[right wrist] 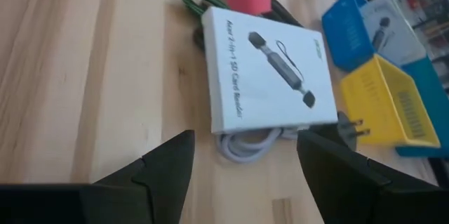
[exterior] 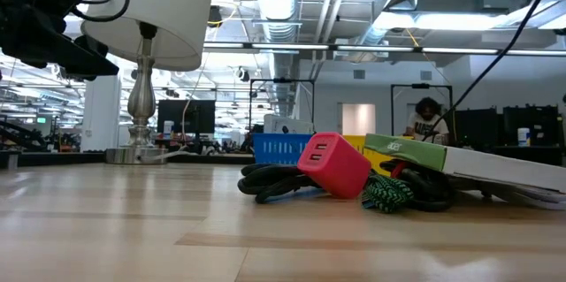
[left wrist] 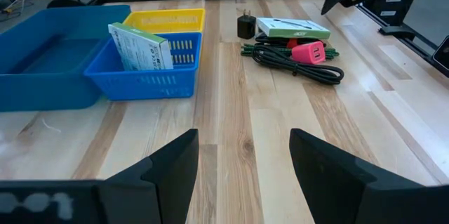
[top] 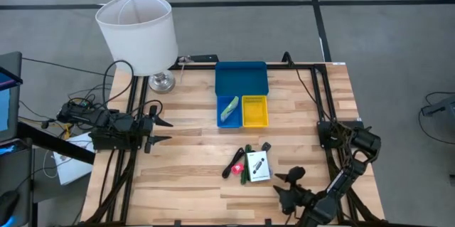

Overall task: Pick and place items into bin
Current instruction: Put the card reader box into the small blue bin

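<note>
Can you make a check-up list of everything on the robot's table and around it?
Surface: wooden table, bare wood around the things.
Job's things: white box, pink charger, cables and black plug piled together; pale green pack standing in the small blue bin; yellow bin and wide blue tray hold nothing seen.
Clutter: white lamp.
End effectors: left end effector open at the table's left edge; right end effector open near the pile.
Cables: loose wires off the left edge.
Surroundings: person seated far behind.
</note>
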